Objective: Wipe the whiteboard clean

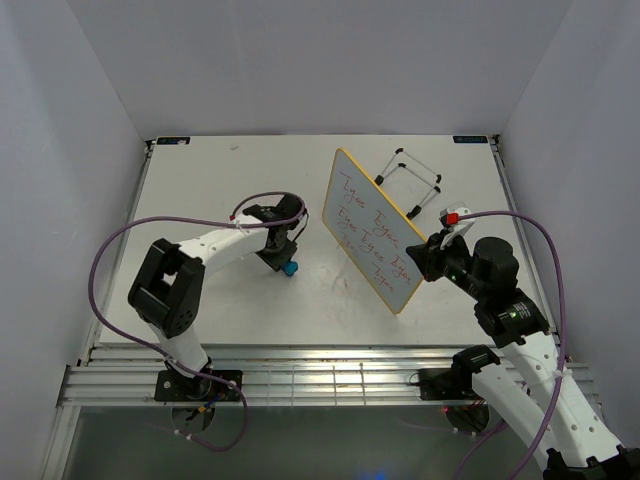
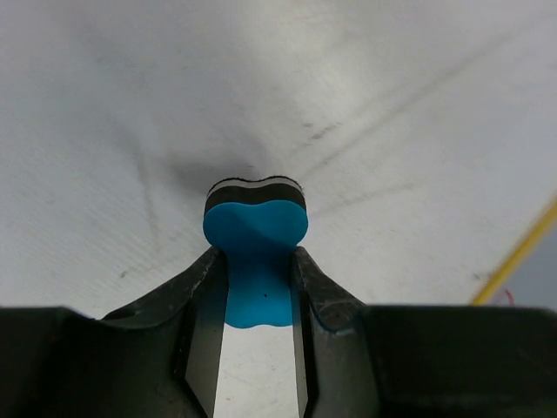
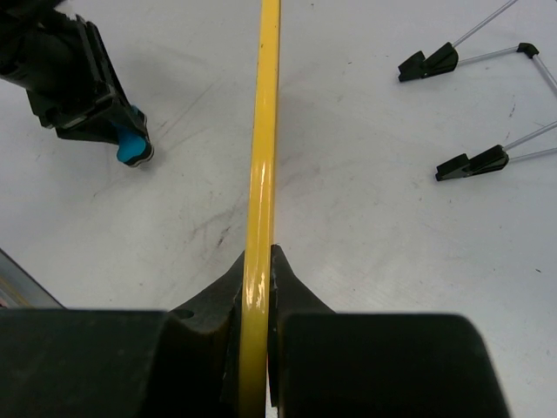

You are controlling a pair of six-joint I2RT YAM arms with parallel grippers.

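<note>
the whiteboard (image 1: 368, 228) stands on edge right of the table's (image 1: 200, 190) centre, tilted, its face covered in red handwriting and turned toward the left arm. the right gripper (image 1: 430, 250) is clamped on its thin yellow frame at the right-hand edge – in the right wrist view both fingers press flat against the yellow strip, one on each side. whether the board's lower corner touches the table cannot be told. the left gripper (image 1: 283, 257) sits just left of the board, apart from it, fingers pinching a small blue eraser (image 2: 255, 252) at its narrow waist – the black felt end points down at the table. a black-footed wire stand (image 1: 410, 178) lies on the table behind the board.
</note>
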